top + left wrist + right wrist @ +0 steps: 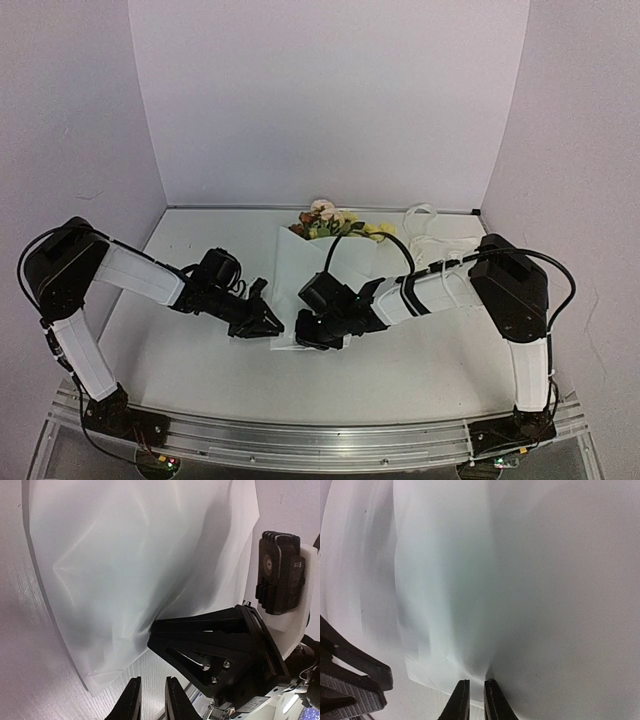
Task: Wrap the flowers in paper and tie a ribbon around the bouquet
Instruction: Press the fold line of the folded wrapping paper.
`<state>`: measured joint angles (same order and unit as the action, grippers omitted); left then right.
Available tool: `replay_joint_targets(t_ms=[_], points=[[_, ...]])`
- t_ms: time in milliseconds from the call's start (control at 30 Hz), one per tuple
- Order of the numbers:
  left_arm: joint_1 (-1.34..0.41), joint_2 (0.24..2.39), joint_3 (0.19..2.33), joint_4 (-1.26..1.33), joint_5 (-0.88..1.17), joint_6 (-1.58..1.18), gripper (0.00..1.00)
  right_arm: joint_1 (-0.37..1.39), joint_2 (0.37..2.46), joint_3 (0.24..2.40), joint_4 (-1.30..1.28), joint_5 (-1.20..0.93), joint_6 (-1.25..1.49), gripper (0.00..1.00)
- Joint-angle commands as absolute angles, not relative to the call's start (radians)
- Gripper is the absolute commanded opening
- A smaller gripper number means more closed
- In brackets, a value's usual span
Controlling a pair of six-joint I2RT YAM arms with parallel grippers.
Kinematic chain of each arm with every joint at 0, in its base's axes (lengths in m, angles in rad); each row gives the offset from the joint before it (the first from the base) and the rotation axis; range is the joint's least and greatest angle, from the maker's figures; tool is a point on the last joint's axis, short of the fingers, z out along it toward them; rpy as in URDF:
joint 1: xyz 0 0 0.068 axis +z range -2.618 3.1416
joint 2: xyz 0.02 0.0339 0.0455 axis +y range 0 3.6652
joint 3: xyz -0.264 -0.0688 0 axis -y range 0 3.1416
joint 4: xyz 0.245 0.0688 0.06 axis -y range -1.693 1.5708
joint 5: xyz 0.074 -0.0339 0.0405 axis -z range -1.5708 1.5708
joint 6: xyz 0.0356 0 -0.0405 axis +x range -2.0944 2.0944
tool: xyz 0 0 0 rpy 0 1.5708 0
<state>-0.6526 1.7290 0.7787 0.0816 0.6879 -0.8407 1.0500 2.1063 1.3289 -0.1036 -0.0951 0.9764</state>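
Wrapping stage: right hand (477,681) narrow, seemingly pinching the near edge of the paper (298,268), left hand (152,681) narrow, empty beside it, flowers (325,220) at far end; next, likely fold paper over them.

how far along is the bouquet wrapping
Done: the yellow, pink and cream artificial flowers lie on the thin white paper sheet. In hand: the right gripper pinches the sheet's near end; the left gripper sits beside its corner. Left: closing the wrap, then tying the narrow cream ribbon, lying loose at the back.
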Motion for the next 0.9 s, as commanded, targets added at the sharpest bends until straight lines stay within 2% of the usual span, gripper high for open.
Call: replay_joint_targets(t_ms=[0, 367, 867], points=[[-0.636, 1.789, 0.72, 0.223, 0.751, -0.896, 0.19, 1.047, 2.138, 1.326, -0.176, -0.072, 0.972, 0.13], [-0.595, 1.873, 0.716, 0.306, 0.751, -0.971, 0.22, 1.047, 2.126, 1.31, -0.181, -0.073, 0.972, 0.13], [-0.536, 1.971, 0.836, 0.339, 0.756, -1.018, 0.24, 1.047, 2.135, 1.308, -0.193, -0.086, 0.964, 0.12]])
